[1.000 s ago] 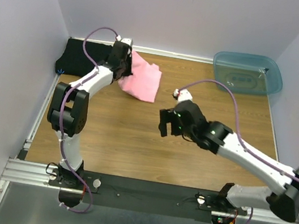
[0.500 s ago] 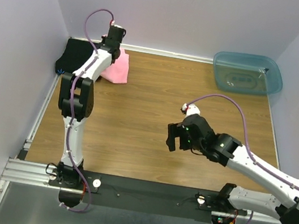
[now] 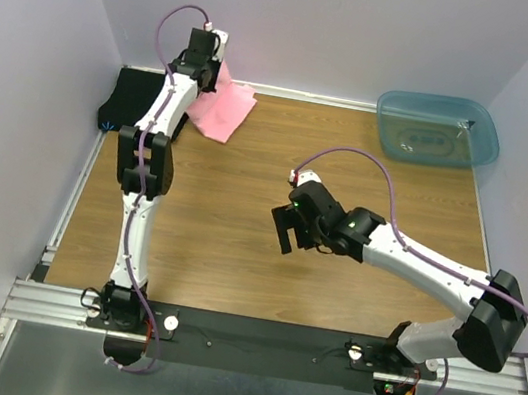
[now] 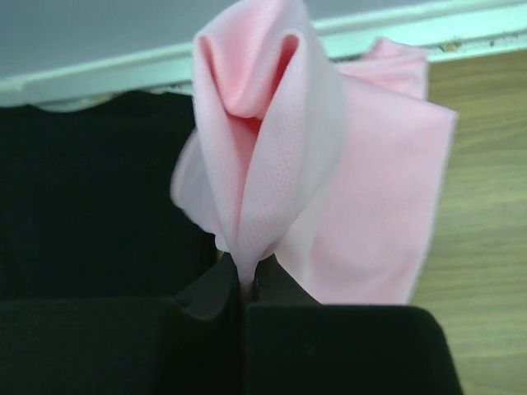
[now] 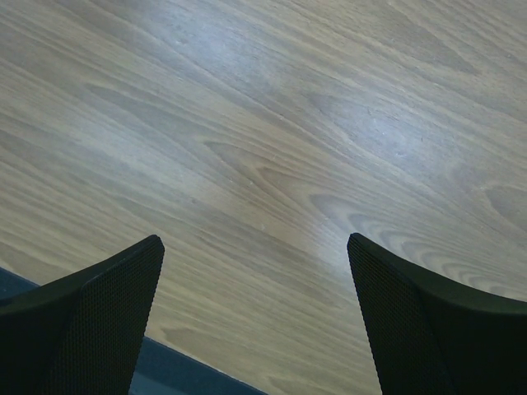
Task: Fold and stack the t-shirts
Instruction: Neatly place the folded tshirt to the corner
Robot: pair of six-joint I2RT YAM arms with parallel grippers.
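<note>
Left wrist view: I am pinching the light pink cloth t-shirt [image 4: 272, 148] tight in my left gripper [image 4: 244, 284], holding it beside the black cloth t-shirt [image 4: 90, 197], presumably for stacking; my right gripper [image 5: 254, 240] is hanging spread, empty.

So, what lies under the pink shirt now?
The pink shirt, pinched by the left end effector, hangs over the black shirt and wooden table. What it covers beneath cannot be seen.

No lettering, number or brand can be read on the pink shirt [image 3: 225, 116], black shirt [image 3: 137, 97] or bin [image 3: 437, 135]
</note>
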